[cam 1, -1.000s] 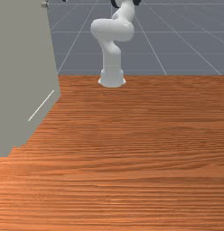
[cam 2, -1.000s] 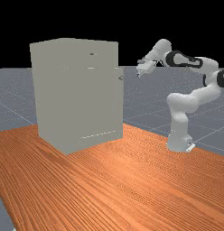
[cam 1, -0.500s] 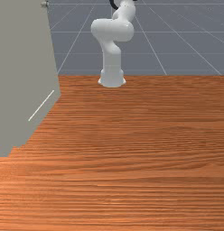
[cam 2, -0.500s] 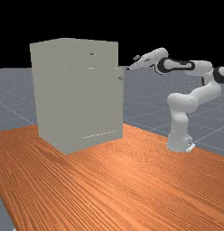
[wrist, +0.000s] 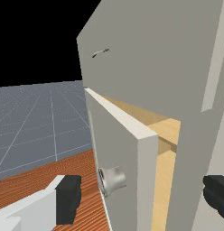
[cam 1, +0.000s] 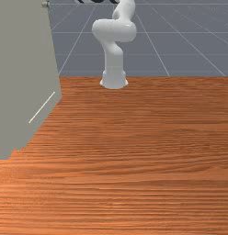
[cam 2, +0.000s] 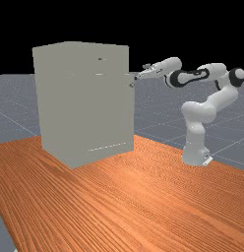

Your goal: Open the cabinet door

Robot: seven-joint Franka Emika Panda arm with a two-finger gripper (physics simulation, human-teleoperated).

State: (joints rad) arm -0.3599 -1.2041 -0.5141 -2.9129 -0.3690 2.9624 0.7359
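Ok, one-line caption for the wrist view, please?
Open tool facing a cabinet door that stands ajar, knob on its front, light wood interior behind.

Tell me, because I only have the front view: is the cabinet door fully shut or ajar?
Observer: Ajar. In the wrist view, the door stands out from the cabinet, with pale wood inside showing past its edge.

Operator: Good. Is the end effector gripping the knob?

Observer: No. The wrist view shows the end effector open, with its fingers wide apart and neither pair of sides closed on the knob.
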